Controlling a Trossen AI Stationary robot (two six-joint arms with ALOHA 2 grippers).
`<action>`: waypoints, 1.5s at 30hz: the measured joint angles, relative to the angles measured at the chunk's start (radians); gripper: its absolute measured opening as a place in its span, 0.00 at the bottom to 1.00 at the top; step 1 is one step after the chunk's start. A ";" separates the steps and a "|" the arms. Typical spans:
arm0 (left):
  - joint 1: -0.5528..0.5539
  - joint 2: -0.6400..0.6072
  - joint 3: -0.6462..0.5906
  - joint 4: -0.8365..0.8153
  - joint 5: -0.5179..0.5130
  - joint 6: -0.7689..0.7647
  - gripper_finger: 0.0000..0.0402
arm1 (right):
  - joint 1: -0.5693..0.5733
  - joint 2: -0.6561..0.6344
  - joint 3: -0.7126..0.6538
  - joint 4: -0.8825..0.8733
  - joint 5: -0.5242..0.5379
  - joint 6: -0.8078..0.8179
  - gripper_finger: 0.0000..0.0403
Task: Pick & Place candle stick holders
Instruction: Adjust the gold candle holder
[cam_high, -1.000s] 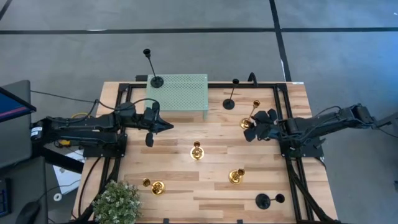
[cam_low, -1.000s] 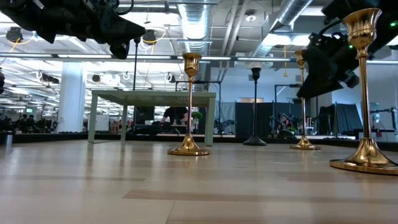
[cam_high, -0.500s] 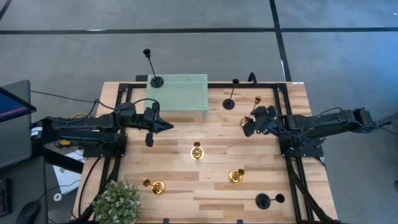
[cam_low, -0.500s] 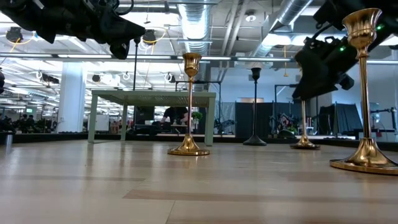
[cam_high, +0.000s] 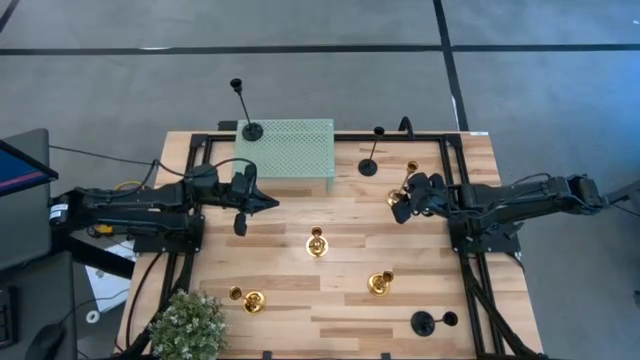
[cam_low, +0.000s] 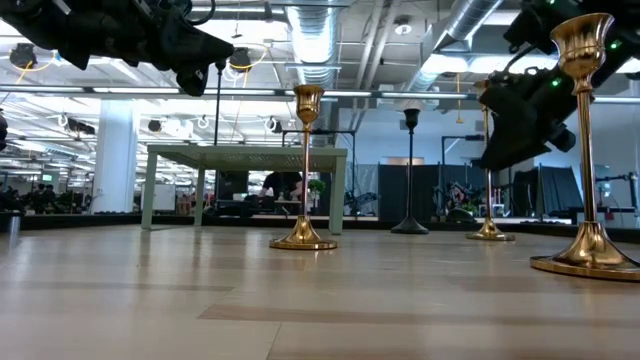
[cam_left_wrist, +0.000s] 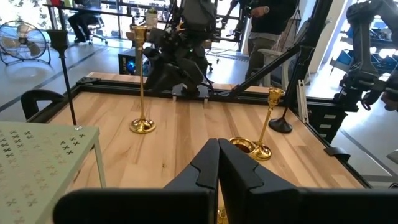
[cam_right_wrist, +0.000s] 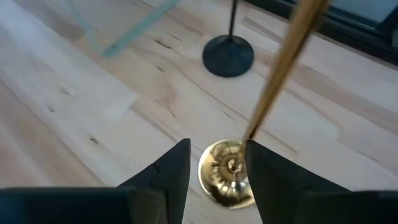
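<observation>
In the low view, the nearest thing is a tall gold candlestick (cam_low: 588, 150) at the right edge of the frame, with another (cam_low: 304, 170) standing mid-frame farther back. Behind them the right gripper (cam_high: 402, 203) hangs at a third gold candlestick (cam_high: 408, 185), right of centre in the high view. The right wrist view shows the fingers apart, with its round base (cam_right_wrist: 227, 171) and slanting stem between them, not yet pinched.

The step in hand looks like the approach to a grasp. The next move probably calls for closing squarely on the thin stem without knocking it, then lifting it straight.

The left gripper (cam_left_wrist: 217, 168) waits clenched and empty beside the green mesh stand (cam_high: 285, 150), upper middle of the high view, where one black candlestick (cam_high: 245, 110) already stands at a corner.

Where the grip would land on the stem is hard to judge. Another black candlestick (cam_high: 430, 322) at lower right shows mostly as a base.
</observation>
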 joint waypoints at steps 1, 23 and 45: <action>0.000 0.000 0.000 0.000 0.000 0.000 0.01 | -0.006 0.000 0.000 -0.007 -0.001 0.010 0.36; 0.000 0.000 0.000 0.000 0.000 0.000 0.01 | -0.103 0.000 0.001 0.033 0.044 -0.056 0.39; 0.000 0.000 0.000 0.000 0.000 0.000 0.01 | -0.234 0.000 0.000 0.034 0.187 -0.116 0.01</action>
